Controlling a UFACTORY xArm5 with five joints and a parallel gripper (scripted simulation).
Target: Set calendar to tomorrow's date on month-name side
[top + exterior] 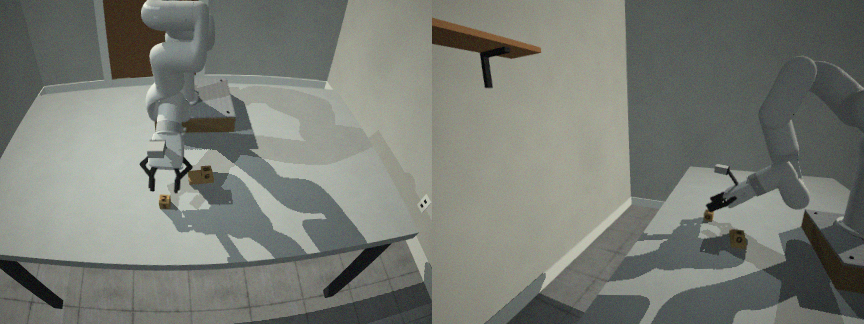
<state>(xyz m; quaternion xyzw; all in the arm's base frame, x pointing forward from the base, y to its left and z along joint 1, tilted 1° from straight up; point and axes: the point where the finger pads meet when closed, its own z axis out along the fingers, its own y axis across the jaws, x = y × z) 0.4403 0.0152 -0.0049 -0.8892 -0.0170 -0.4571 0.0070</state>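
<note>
A small wooden cube (pixel 165 201) with a dark digit on its face lies alone on the table, in front of and to the left of the tray; it also shows in the exterior view (pixel 707 216). The small wooden calendar tray (pixel 199 175) stands flat on the table with one cube in it, and shows in the exterior view (pixel 737 238). The digits are too small to read. My gripper (pixel 164 189) is open and empty, its fingertips just above and behind the lone cube, apart from it; it also shows in the exterior view (pixel 718 203).
The arm's base stands on a wooden plinth (pixel 210 117) at the back of the table. The table's front edge runs well in front of the lone cube. A wooden shelf (pixel 482 42) hangs on the wall, well away from the table.
</note>
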